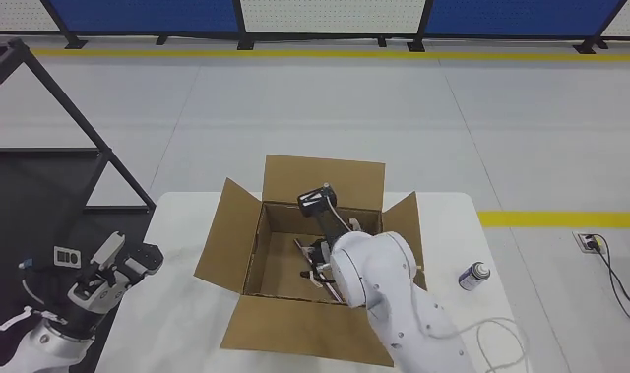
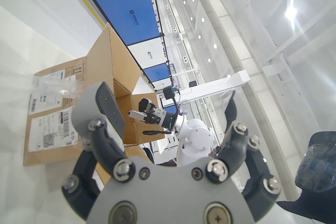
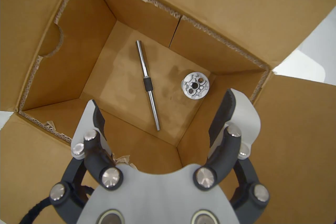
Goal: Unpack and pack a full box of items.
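An open cardboard box point(image 1: 228, 243) stands in the middle of a white worktop point(image 1: 182, 319), its four flaps folded outward. The right gripper point(image 3: 162, 100) hangs above the opening and points down into the box, its fingers point(image 3: 242, 112) spread apart and holding nothing. Two items lie on the box floor. One is a slim metal rod point(image 3: 148, 84) with a dark sleeve at its middle. The other is a round metal disc point(image 3: 196, 85) pierced with holes, just beside the rod without touching it and close to a corner. The left gripper point(image 2: 168, 91) sits at the worktop's left edge, apart from the box and tilted up toward the ceiling, its fingers point(image 2: 107, 101) also wide apart and empty. White labels point(image 2: 48, 128) are stuck on the box's outer side facing that gripper. A spray can point(image 1: 475, 275) rests on the worktop to the right of the box, clear of its flap. A black rack point(image 1: 59, 176) stands on the floor left of the worktop. Blue and white panels point(image 1: 138, 4) line the far side of the room, beyond a yellow floor line point(image 1: 315, 53).
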`<act>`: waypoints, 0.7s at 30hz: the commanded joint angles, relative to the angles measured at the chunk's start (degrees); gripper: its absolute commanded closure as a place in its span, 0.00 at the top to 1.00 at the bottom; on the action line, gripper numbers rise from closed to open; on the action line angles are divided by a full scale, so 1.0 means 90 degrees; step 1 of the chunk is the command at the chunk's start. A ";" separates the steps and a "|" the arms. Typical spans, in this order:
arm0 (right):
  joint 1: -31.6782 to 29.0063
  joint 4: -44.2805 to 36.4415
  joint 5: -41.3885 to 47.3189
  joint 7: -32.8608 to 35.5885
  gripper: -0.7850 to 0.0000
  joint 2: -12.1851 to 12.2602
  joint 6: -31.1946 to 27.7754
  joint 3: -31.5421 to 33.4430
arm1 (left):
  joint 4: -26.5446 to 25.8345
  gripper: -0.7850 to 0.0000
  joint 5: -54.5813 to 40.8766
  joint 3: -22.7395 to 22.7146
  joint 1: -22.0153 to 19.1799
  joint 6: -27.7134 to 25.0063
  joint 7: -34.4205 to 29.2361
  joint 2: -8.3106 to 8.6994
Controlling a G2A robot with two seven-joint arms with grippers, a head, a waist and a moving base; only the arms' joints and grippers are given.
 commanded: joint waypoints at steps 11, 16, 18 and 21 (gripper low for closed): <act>0.1180 0.2294 0.0682 0.0601 1.00 -0.0247 0.0132 -0.0125 | -0.0023 1.00 -0.0033 -0.0024 0.0040 0.0001 0.0057 0.0028; 0.1180 0.2294 0.0682 0.0601 1.00 -0.0247 0.0132 -0.0125 | -0.0027 1.00 -0.0025 -0.0029 0.0043 0.0001 0.0069 0.0035; 0.1180 0.2294 0.0682 0.0601 1.00 -0.0247 0.0132 -0.0125 | -0.0027 1.00 -0.0025 -0.0029 0.0043 0.0001 0.0069 0.0035; 0.1180 0.2294 0.0682 0.0601 1.00 -0.0247 0.0132 -0.0125 | -0.0027 1.00 -0.0025 -0.0029 0.0043 0.0001 0.0069 0.0035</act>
